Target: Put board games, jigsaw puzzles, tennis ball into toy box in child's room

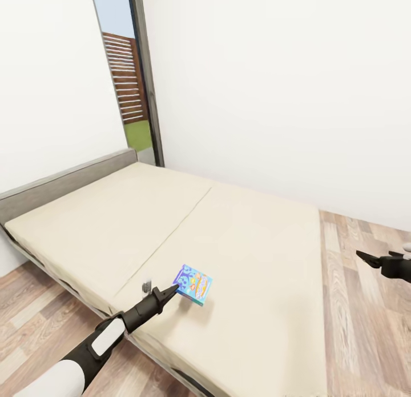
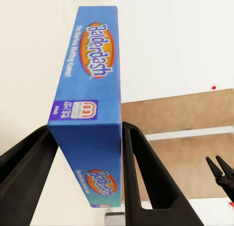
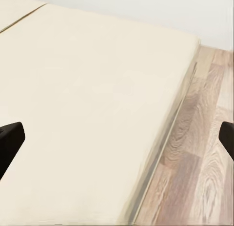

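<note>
A: Start with the head view. What is there?

B: A bed [image 1: 240, 237] with a beige mattress on a dark grey frame stands on a wood-plank floor [image 1: 365, 328] against a white wall [image 1: 274, 88]. A tall narrow window [image 1: 127, 83] sits behind its far corner. The left gripper [image 1: 173, 289] reaches over the near part of the mattress, and its jaws grip a small blue board game [image 1: 194, 284] at one edge. The box is held up in the air, clear of the mattress.

A: And the right gripper?

B: The right gripper [image 1: 370, 259] hangs over the floor, beside the bed, well apart from the box.

A: What does the left wrist view add?

B: The blue box [image 2: 92, 104] stands edge-on between the two black fingers [image 2: 146, 177], which press against both its flat faces. "Balderdash" is printed along its side. Beyond it lie the mattress, the white wall with brown panels and the other gripper's black tips [image 2: 218, 168].

A: The right wrist view?

B: The mattress [image 3: 87, 104] and a strip of floor [image 3: 195, 157]. The black fingertips [image 3: 9, 140] sit at opposite edges of the picture, so the jaws are wide apart with nothing between them.
</note>
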### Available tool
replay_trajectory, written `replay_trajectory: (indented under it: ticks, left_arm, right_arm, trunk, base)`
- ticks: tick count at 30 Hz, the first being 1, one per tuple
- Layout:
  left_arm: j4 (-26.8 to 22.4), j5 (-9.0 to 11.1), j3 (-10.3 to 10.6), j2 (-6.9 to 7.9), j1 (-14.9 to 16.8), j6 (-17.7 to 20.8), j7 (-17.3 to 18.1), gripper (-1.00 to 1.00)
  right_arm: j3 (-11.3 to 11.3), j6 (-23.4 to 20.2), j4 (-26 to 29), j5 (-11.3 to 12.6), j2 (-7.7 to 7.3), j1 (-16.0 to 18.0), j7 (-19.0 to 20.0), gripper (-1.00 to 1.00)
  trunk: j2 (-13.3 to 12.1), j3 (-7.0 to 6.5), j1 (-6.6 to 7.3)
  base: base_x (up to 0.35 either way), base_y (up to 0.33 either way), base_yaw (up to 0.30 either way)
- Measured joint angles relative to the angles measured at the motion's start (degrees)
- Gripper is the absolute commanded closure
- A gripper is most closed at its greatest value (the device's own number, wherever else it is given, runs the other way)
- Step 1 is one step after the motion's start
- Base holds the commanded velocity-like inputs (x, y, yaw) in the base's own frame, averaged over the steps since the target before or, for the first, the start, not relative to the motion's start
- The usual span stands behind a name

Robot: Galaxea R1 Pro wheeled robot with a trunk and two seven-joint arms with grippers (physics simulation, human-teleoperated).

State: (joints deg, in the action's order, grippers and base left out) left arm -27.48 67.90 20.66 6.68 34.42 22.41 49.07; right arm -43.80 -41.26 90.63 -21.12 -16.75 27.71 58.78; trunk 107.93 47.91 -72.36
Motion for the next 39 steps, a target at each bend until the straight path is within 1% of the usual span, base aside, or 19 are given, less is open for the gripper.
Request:
replay_trajectory:
  ticks: [22,25,29,32,33,35,36,37,38,39]
  left_arm:
    - [-0.04,-0.04,0.09,-0.06,-0.04,0.04,0.14,1.00]
    - [-1.55,0.01,0.09,0.02,-0.07,0.42,0.29,1.00]
    - [-2.34,-0.07,0.09,0.04,-0.14,1.05,0.19,1.00]
    - [-2.62,-0.08,0.08,0.08,-0.17,1.27,0.13,1.00]
    - [-2.72,-0.08,0.13,0.08,-0.17,1.33,0.12,1.00]
    - [-2.77,-0.09,0.15,0.09,-0.18,1.35,0.11,1.00]
    - [-2.78,-0.11,0.14,0.13,-0.17,1.35,0.11,1.00]
    - [-2.79,-0.10,0.13,0.16,-0.18,1.36,0.11,1.00]
    - [-2.79,-0.15,0.12,0.23,-0.17,1.35,0.11,1.00]
    - [-2.80,-0.15,0.10,0.30,-0.18,1.35,0.10,1.00]
  right_arm:
    - [0.01,-0.14,0.61,0.03,-0.04,-0.28,0.03,-1.00]
    - [0.01,-0.44,0.57,-0.17,-0.05,-0.28,-0.01,-1.00]
    - [0.05,-0.61,0.46,-0.33,-0.05,-0.27,-0.12,-1.00]
    - [0.52,-1.35,-0.67,-0.56,-0.07,0.04,-0.50,-1.00]
    - [0.87,-2.56,-1.58,-0.58,-0.11,0.14,-0.63,-1.00]
    - [2.09,-3.34,-2.01,-0.56,0.00,0.04,-0.58,-1.00]
    - [4.46,-3.70,-2.32,-0.60,0.27,-0.02,-0.67,-1.00]
    - [6.18,-3.89,-2.69,-0.68,0.43,-0.02,-0.77,-1.00]
    - [9.81,-4.50,-4.19,-0.75,0.69,-0.02,-1.28,-1.00]
    - [11.91,-4.77,-5.22,-0.87,0.80,-0.02,-1.78,-1.00]
  trunk:
    - [-8.83,-3.95,4.83]
    - [-10.03,-4.49,5.49]
    - [-11.63,-5.21,6.37]
    - [-12.84,-5.74,7.03]
    - [-13.24,-5.92,7.25]
    - [-14.04,-6.28,7.69]
    - [-14.44,-6.46,7.91]
    - [-14.84,-6.64,8.13]
    - [-15.25,-6.82,8.35]
    - [-15.65,-7.00,8.57]
  base:
    - [0.000,0.000,-0.289]
    - [0.000,0.000,-0.293]
    - [0.000,0.000,-0.293]
    - [0.000,0.000,-0.293]
    - [0.000,0.000,-0.293]
    - [0.000,0.000,-0.293]
    - [0.000,0.000,-0.293]
    - [0.000,0.000,-0.293]
    - [0.000,0.000,-0.293]
    - [0.000,0.000,-0.293]
